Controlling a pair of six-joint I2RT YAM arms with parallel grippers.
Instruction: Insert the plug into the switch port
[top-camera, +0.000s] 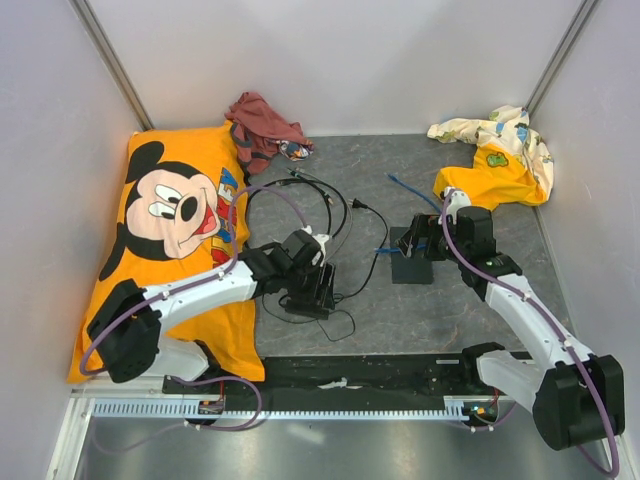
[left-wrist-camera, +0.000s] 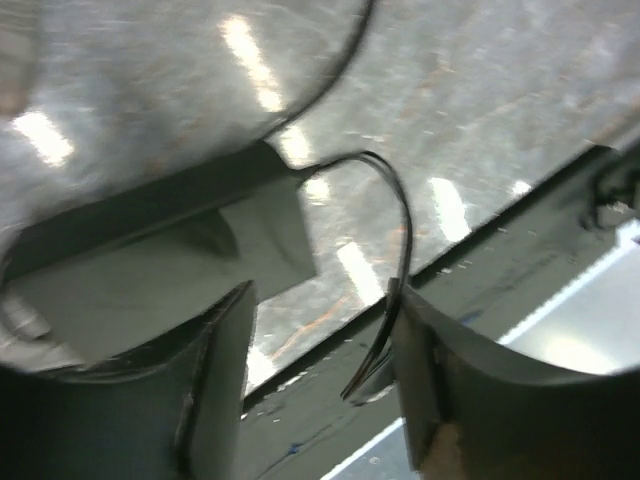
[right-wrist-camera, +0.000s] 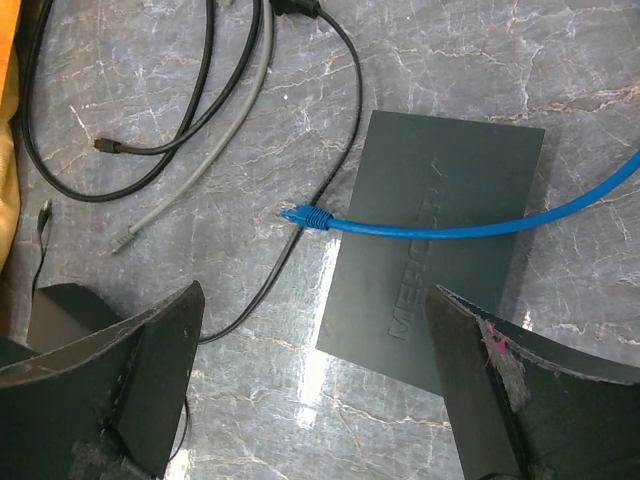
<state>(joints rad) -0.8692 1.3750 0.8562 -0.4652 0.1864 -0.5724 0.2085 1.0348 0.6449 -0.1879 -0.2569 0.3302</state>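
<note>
Held the right gripper (right-wrist-camera: 315, 400) above the flat black box (right-wrist-camera: 440, 230), fingers spread, empty. Found the blue cable (right-wrist-camera: 480, 225) draped over the box top, its plug (right-wrist-camera: 303, 215) on the table (right-wrist-camera: 480, 60) just off the box edge; saw no port. Judged best: pinch just behind the plug, keep it level. Noted loose black and grey cables (right-wrist-camera: 200, 170) crowding beyond the plug, open room nearer. Saw the left gripper (left-wrist-camera: 320, 390) spread too, astride a black cord (left-wrist-camera: 402, 240).

Clutter on a grey marbled bench (top-camera: 420, 320).
An orange Mickey pillow (top-camera: 170, 235) lies left, a red cloth (top-camera: 262, 125) at its far corner, a yellow garment (top-camera: 497, 160) far right; black cords (top-camera: 330, 205) and a grey cable (right-wrist-camera: 215, 150) loop mid-bench.
</note>
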